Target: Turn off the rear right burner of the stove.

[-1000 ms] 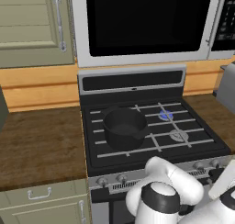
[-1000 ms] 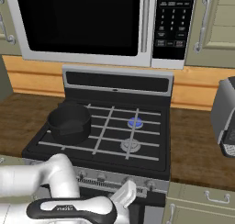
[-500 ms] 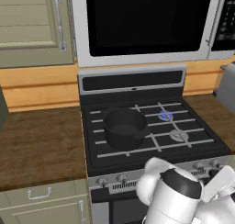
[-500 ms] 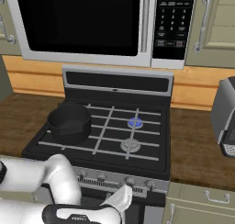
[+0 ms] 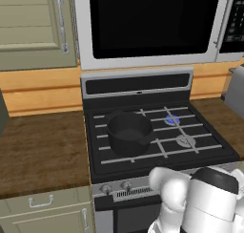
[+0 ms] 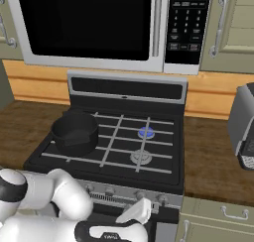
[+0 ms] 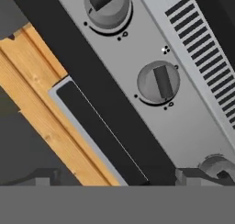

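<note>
Down at the front of the stove (image 6: 106, 151), low by the knob panel, the gripper (image 6: 140, 211) is held. From the right base view its pale body is seen, its dark fingers pointing forward at the row of silver knobs. Whether the fingers are spread or pinched together cannot be told. Nothing is seen between them.

The rear right burner (image 6: 146, 132) is found far back on the cooktop — it glows blue, so it is judged to be lit. It is also seen from the left base view (image 5: 172, 119), behind the dull grey front right burner (image 5: 185, 141). But the burner itself is not what gets turned; a knob is.

Close before the hand, two knobs are seen on the grey panel. The middle knob (image 7: 159, 82) has its dark bar nearly straight up and down in the hand view. The upper knob (image 7: 106, 4) has its bar tilted. A third knob (image 7: 216, 167) is just seen by the right fingertip. Which one runs the blue burner cannot be told.

A black pot (image 6: 75, 132) sits on the left side of the grates, well away from the knobs. Nothing is found in the way between the gripper and the panel — only a short reach is judged to be needed.
</note>
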Tool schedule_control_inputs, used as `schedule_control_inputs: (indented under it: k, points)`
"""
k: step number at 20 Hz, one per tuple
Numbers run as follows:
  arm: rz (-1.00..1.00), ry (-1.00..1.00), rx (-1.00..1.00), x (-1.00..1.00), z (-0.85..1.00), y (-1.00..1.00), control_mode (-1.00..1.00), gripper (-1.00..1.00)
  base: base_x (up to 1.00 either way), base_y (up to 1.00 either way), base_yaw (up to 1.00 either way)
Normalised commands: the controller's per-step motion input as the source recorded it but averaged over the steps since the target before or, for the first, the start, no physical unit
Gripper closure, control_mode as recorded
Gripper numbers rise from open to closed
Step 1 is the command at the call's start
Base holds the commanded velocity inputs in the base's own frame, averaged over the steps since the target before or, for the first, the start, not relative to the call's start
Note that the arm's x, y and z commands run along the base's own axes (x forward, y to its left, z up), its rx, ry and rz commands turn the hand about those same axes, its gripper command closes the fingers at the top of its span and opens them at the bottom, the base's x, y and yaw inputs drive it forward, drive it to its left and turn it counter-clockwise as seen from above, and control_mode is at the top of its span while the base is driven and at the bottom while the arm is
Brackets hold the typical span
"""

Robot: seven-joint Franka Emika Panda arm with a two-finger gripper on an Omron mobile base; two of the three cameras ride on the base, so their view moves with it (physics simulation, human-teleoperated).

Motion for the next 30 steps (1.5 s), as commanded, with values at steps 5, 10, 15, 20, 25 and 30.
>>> schedule_control_inputs:
  k: [5,10,15,20,25,30]
  points:
    - [0.01,-0.01,-0.10,0.22,-0.37,-0.09,-1.00,-1.00,0.00,0.00,0.00]
    - [0.00,0.00,-0.11,0.24,-0.35,0.00,-1.00,-1.00,0.00,0.00,0.00]
    - [0.00,-0.04,-0.05,0.26,-0.14,0.00,-1.00,-1.00,0.00,0.00,0.00]
    - [0.00,-0.05,-0.07,0.17,-0.17,-0.05,-1.00,-1.00,0.00,0.00,0.00]
    - [0.00,-0.07,-0.07,0.17,-0.18,-0.19,-1.00,-1.00,0.00,0.00,0.00]
    - [0.00,-0.03,-0.01,0.18,-0.03,-0.06,-1.00,-1.00,0.00,0.00,0.00]
